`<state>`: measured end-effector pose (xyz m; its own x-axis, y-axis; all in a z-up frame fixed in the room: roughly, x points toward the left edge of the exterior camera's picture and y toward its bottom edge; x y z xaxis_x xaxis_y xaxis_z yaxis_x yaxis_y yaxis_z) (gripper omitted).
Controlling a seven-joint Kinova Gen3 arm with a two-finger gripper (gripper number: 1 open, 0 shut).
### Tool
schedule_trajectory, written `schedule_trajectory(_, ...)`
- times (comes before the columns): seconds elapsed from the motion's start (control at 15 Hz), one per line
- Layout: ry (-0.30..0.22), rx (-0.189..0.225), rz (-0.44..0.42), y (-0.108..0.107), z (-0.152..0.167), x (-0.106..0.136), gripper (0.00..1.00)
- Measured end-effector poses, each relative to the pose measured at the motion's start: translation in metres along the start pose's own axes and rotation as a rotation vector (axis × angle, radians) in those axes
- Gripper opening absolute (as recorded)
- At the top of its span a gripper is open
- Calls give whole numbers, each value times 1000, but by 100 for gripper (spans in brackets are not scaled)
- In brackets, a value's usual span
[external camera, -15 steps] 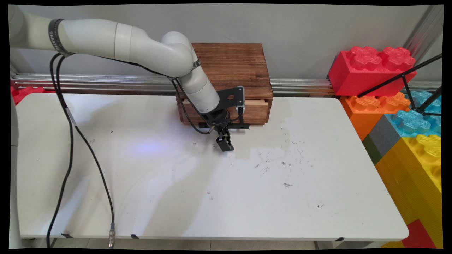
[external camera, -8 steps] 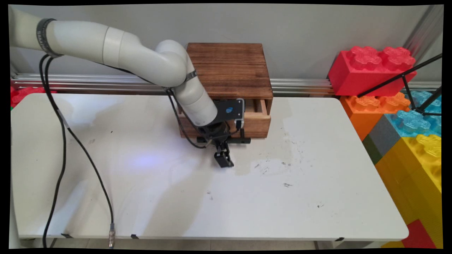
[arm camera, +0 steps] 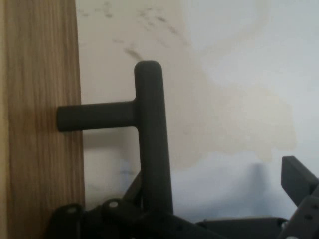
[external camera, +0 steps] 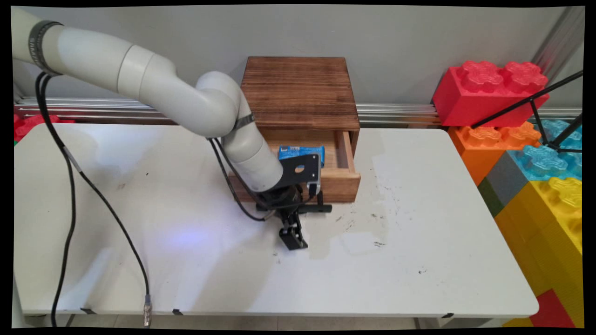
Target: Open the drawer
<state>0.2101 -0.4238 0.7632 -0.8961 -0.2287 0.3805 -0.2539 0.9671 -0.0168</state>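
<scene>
My gripper (external camera: 292,222): open, one finger hooked behind the black handle (arm camera: 149,134) of the drawer (external camera: 347,179).
Drawer: pulled out from the wooden box (external camera: 300,90).
Inside: a blue packet (external camera: 300,151).

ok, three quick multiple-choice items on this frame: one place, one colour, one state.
1. Where is the blue packet?
A. on the table
B. inside the drawer
C. on top of the wooden box

2. What colour is the topmost big brick at the right?
A. red
B. green
C. white

3. The drawer is:
A. fully shut
B. removed from the box
C. pulled open

Answers:
1 B, the packet lies between the drawer's walls, behind its front.
2 A, the red brick sits on the orange one.
3 C, the drawer juts out and its inside shows.
</scene>
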Motion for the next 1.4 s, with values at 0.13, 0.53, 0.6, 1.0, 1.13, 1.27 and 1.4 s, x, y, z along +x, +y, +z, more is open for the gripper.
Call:
schedule_trajectory(0.13, 4, -21, -6, 15, 0, -1, 100)
schedule_trajectory(0.53, 12, -77, -7, 55, -4, -6, 100)
schedule_trajectory(0.6, 13, -86, -6, 62, -6, -8, 100)
schedule_trajectory(1.0, 24, -116, -4, 89, -16, -13, 100)
schedule_trajectory(1.13, 30, -119, -4, 93, -19, -13, 100)
schedule_trajectory(1.27, 37, -120, -5, 97, -21, -14, 100)
schedule_trajectory(1.4, 50, -120, -6, 101, -24, -13, 100)
